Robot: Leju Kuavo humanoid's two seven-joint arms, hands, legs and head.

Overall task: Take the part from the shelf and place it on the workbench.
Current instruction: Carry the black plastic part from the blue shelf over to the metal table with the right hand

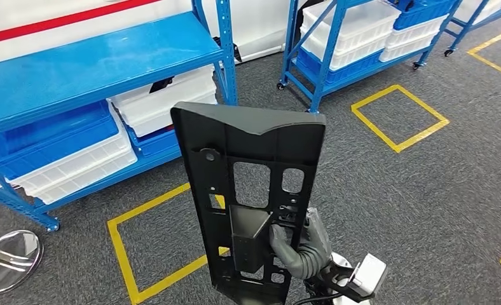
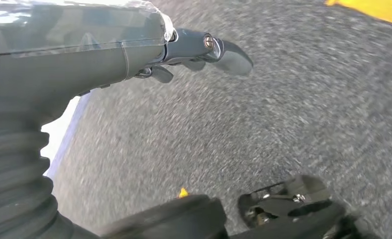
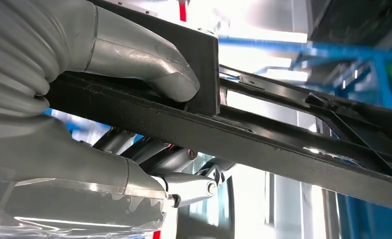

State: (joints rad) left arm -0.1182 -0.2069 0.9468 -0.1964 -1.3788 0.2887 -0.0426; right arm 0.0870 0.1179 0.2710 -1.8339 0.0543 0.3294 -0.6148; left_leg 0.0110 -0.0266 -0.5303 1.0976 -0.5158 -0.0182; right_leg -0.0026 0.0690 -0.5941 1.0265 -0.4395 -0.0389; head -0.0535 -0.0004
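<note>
Grey carpet floor (image 1: 426,210) with yellow tape squares (image 1: 399,118); blue shelving racks (image 1: 95,60) behind, loaded with white bins (image 1: 165,98) and blue bins (image 1: 51,136). Right hand (image 1: 299,244) grips the black plastic panel part (image 1: 251,190) near its lower edge, thumb (image 3: 144,62) pressed on one face and fingers (image 3: 184,186) on the other, holding it upright in front of the camera, clear of the racks. Left hand (image 2: 199,52) hangs over blurred floor, fingers extended and apart, holding nothing.
</note>
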